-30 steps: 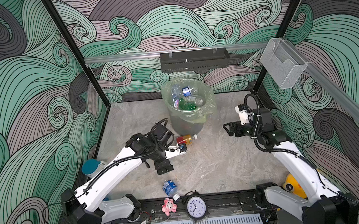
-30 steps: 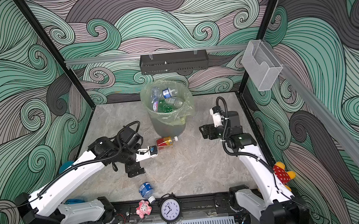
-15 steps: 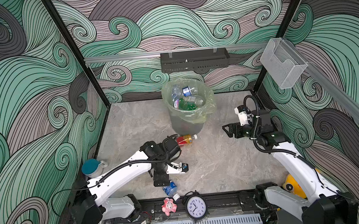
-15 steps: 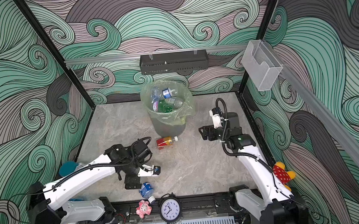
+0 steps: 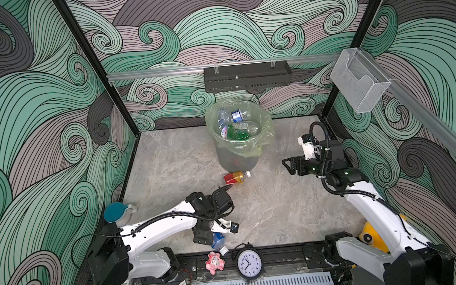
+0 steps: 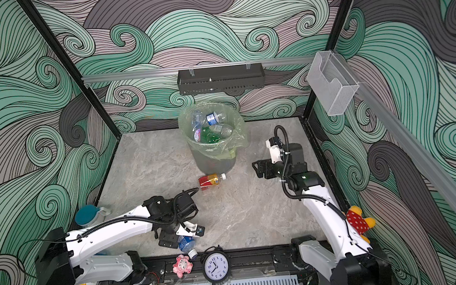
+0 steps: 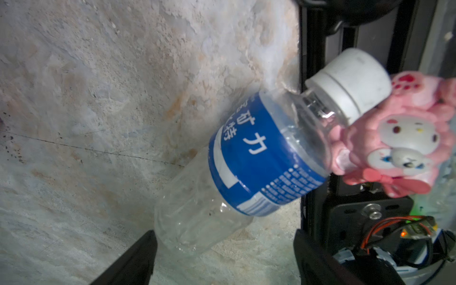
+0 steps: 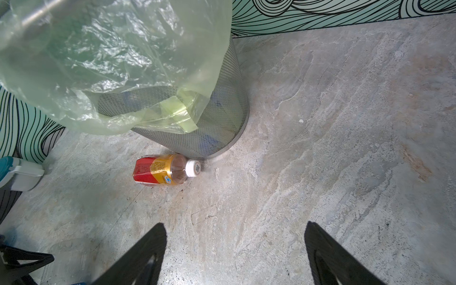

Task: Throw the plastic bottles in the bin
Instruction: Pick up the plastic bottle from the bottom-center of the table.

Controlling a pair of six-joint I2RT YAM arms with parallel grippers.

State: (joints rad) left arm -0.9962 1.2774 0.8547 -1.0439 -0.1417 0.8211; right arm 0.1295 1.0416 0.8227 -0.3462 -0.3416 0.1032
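In both top views the bin stands toward the back of the surface, with a heap of bottles inside its green bag. A red-and-orange labelled bottle lies on its side just in front of the bin's foot, with open room to its right. A blue-labelled bottle lies at the front edge, its cap by the black rail, near a pink toy and a clock. The left arm has swung back from the red-and-orange bottle to this one, and the left jaws stand wide over it. The right arm has barely moved. It is near the right wall, well apart from the bin, with the right jaws wide.

In the left wrist view the blue-labelled bottle lies slanted, its clear base between the wide jaws and ungripped. White Chinese characters run across the blue label; the small print is unreadable. Its white cap overlaps the rail, hard beside the pink toy.

In the right wrist view the wide jaws hang over bare surface. The red-and-orange bottle lies at the bin's mesh wall, its label print too small to read.
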